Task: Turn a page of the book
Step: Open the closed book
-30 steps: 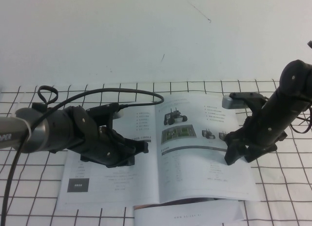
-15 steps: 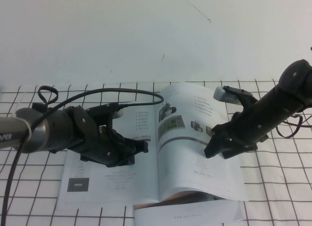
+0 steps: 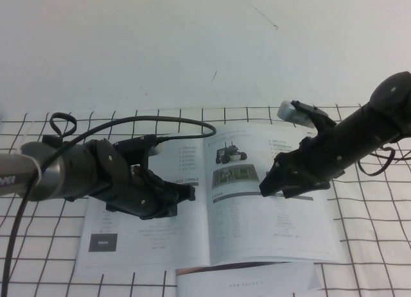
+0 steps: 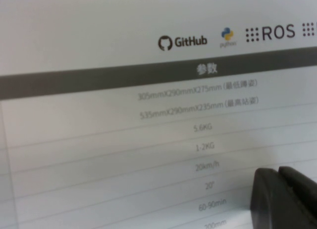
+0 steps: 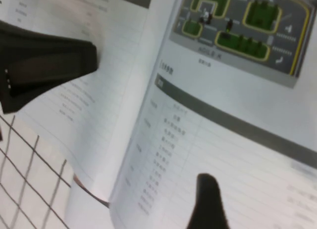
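We see the book [image 3: 212, 207] lying open on the gridded bench [image 3: 372, 246], its spine running from far to near about midway between the two arms. The page [image 3: 270, 201] is the right-hand leaf, facing up with its printed side showing: black wheeled-robot photos near the far edge, a green picture below them and a grey-barred table further toward us. It lies nearly flat, with its near edge slightly raised above the sheets beneath. The right claw [image 3: 273, 185] sits over the middle of this page, just right of the green picture, with its arm reaching in from the right; its jaws stand wide apart and hold nothing, and in the right wrist view we see one dark fingertip [image 5: 208, 199] over the table rows. The left claw [image 3: 168, 197] rests low on the left-hand leaf, close to the spine; in the left wrist view its fingertips [image 4: 285, 199] appear pressed together against the printed table, so we read it as closed down on the paper. A white strip [image 3: 250, 283] with small grey lettering pokes out from under the book's near edge.
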### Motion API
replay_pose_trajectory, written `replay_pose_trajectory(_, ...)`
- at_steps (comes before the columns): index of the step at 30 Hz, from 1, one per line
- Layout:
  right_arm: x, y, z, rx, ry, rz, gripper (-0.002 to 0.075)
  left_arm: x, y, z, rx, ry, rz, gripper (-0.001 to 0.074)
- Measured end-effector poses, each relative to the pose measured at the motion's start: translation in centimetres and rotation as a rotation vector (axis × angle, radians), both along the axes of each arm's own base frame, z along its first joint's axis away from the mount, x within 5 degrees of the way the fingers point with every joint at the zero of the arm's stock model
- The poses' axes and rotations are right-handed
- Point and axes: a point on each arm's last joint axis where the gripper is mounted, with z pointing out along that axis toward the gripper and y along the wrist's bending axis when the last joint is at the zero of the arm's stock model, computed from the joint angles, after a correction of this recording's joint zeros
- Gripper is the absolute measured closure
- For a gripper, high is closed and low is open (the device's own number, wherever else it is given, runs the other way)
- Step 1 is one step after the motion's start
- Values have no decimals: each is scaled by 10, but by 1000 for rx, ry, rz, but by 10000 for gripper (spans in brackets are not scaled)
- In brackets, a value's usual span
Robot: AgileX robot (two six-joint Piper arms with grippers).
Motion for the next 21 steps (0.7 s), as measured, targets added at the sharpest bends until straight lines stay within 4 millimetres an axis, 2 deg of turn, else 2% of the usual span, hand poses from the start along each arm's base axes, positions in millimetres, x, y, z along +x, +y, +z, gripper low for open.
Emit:
replay_pose_trajectory(4, -5, -10, 18, -104, -64, 42, 251, 0, 0, 0, 0, -1, 1, 738)
replay_pose_trajectory(6, -6, -17, 20, -185, -67, 47, 251, 0, 0, 0, 0, -1, 1, 738)
replay_pose_trajectory(10, -7, -27, 13, -306, -38, 40, 251, 0, 0, 0, 0, 0, 0, 738)
replay_pose_trajectory(17, -4, -28, -17, -330, 43, 40, 251, 0, 0, 0, -5, 4, 5, 738)
replay_pose_trajectory(21, -3, -29, -19, -335, 44, 36, 251, 0, 0, 0, -5, 4, 5, 738)
